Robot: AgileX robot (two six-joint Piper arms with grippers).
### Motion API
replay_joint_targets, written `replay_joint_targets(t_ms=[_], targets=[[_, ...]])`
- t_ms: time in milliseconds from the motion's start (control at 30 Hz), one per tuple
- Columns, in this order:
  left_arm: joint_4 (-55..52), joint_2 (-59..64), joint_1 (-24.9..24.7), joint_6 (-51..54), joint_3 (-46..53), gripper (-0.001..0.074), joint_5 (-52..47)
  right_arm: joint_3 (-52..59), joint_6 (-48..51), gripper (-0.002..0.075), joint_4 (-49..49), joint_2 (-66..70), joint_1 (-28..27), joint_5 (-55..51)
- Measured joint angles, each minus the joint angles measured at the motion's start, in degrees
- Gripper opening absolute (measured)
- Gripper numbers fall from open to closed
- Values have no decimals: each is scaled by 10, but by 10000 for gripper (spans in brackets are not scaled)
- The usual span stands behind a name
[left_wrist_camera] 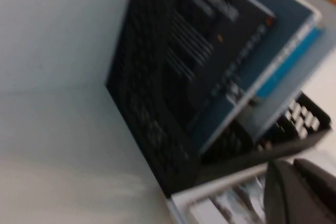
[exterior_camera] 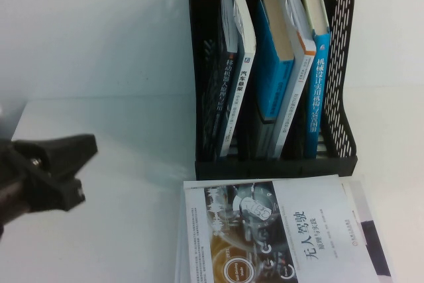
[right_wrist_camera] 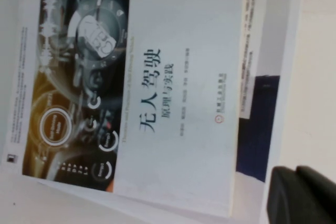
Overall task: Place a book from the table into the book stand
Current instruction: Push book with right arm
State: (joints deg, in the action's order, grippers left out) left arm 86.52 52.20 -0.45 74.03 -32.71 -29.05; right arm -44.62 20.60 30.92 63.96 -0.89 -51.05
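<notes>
White-covered book (exterior_camera: 278, 230) lies flat on my bench (exterior_camera: 106, 130), beyond my raised left end effector (exterior_camera: 63, 170), fingers together. My right end effector (right_wrist_camera: 302, 195) hangs above it; whether that one is spread or closed, I cannot tell. Behind it the stand (exterior_camera: 199, 84) is nearly full.

Office-like desk setting, plain white table (exterior_camera: 99, 64), black book stand (exterior_camera: 275, 157) holding technical books (exterior_camera: 278, 64)

My high view is evenly and brightly lit; the white table (exterior_camera: 99, 230) washes out toward the right, with a soft grey shadow at the left edge. The book stand (exterior_camera: 271, 164) interior reads dark, its spines sharp enough to read. The left hand (exterior_camera: 56, 170) looms large and soft-focused near the lens. My left wrist view is heavily blurred throughout. My right wrist view is mildly soft, the book (right_wrist_camera: 178, 103) cover's title legible, with the right hand (right_wrist_camera: 302, 195) a dark blurred mass in one corner.
</notes>
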Motion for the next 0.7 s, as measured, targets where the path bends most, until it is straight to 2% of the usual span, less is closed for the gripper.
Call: replay_joint_targets(t_ms=[133,367,567,700], targets=[[-105,27,-1,-101,0,-4,-60,0,40,-3,45,10,0,5],[-251,66,-1,-273,-1,-4,-65,0,74,-3,121,47,0,7],[-276,137,-1,-337,-28,-4,-119,-1,154,-3,178,121,2,12],[-287,191,-1,-386,-58,-4,-168,-2,197,-3,176,167,22,42]])
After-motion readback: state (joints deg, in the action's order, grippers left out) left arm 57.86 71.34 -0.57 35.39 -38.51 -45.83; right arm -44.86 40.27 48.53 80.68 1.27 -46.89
